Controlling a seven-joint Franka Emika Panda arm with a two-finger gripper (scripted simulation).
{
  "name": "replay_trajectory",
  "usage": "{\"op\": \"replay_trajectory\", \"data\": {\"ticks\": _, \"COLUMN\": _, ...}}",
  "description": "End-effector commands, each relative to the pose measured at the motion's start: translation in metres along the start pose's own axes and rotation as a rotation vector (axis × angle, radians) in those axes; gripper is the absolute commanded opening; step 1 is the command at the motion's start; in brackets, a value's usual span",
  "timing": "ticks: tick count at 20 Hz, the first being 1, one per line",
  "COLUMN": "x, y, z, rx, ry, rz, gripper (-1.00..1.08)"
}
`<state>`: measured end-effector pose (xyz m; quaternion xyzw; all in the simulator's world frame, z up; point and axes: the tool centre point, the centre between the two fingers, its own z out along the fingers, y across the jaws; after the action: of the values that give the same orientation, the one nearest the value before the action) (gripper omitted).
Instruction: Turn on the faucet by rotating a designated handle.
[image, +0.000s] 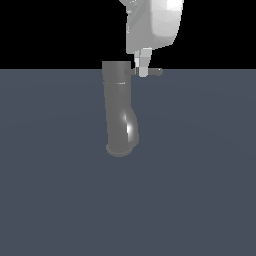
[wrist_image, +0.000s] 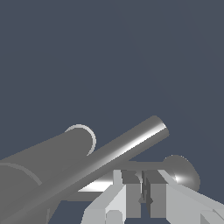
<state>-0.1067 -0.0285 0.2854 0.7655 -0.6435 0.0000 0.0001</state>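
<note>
Flat slate-blue floor (image: 200, 200) is filling the lower frame under a black backdrop. Faucet (image: 119, 107) is standing at centre, handle (image: 154, 71) sticking out toward the exterior view's right. Gripper (image: 142, 70) is reaching down from above, fingers (wrist_image: 131, 192) nearly together, sitting at the handle; contact unclear.

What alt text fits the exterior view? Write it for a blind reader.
A white robot gripper reaches down onto the thin handle sticking sideways from the top of a grey faucet. The faucet's curved spout points down over a plain blue-grey surface.
</note>
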Motion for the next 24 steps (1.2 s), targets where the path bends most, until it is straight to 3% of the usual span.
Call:
{"op": "replay_trajectory", "data": {"ticks": 1, "x": 0.002, "y": -0.002, "z": 0.000, "rx": 0.000, "ry": 0.000, "rz": 0.000, "gripper": -1.00}}
{"op": "replay_trajectory", "data": {"ticks": 24, "x": 0.053, "y": -0.047, "z": 0.000, "rx": 0.000, "ry": 0.000, "rz": 0.017, "gripper": -1.00}}
